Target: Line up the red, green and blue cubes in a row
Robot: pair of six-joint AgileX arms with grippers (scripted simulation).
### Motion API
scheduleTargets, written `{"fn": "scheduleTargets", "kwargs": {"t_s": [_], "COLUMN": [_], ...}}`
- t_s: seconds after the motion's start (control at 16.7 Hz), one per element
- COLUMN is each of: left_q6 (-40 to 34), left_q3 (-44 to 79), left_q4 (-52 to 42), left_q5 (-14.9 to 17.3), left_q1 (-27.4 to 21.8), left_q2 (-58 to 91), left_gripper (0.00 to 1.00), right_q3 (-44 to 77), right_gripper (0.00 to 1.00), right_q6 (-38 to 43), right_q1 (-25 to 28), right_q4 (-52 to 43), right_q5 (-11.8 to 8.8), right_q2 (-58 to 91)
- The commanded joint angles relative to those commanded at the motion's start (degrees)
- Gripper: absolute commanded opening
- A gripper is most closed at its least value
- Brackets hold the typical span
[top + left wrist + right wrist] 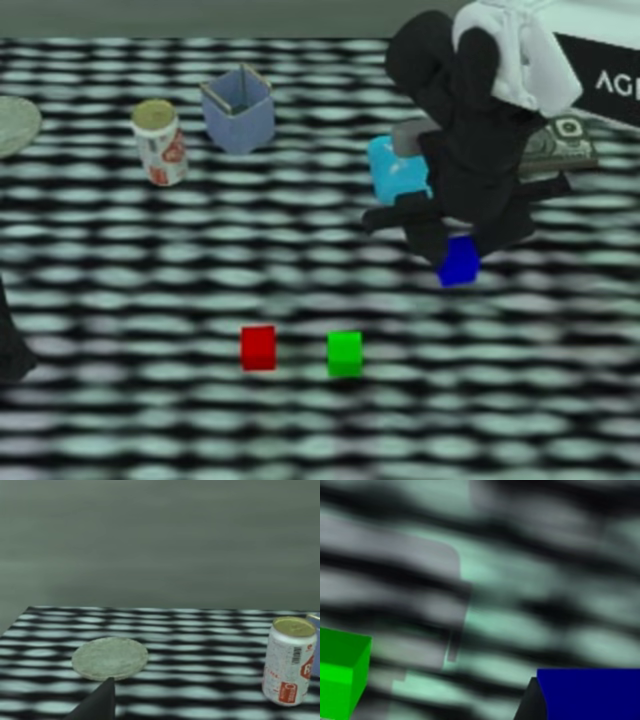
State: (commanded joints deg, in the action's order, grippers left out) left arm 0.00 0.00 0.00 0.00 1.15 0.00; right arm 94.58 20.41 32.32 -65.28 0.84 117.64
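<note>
While the right gripper (455, 250) holds the blue cube (459, 262) tight, it could bump the green cube (345, 354) nearby if set down too close.
</note>
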Motion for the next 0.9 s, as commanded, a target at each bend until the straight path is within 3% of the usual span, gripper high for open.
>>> {"fn": "scheduleTargets", "kwargs": {"t_s": [0.36,0.9], "left_q6": [0.0,0.0], "left_q3": [0.0,0.0], "left_q4": [0.0,0.0], "left_q5": [0.0,0.0], "left_q1": [0.0,0.0], "left_q2": [0.0,0.0], "left_gripper": [1.00,1.00], "right_q3": [-10.9,-14.8], "right_gripper": [0.00,0.00], "right_q6": [15.0,16.1], "right_q1": [3.9,3.9], "right_q4": [2.2,6.5], "right_q5": [0.4,0.4], "right_q2": [-9.1,-8.4]}}
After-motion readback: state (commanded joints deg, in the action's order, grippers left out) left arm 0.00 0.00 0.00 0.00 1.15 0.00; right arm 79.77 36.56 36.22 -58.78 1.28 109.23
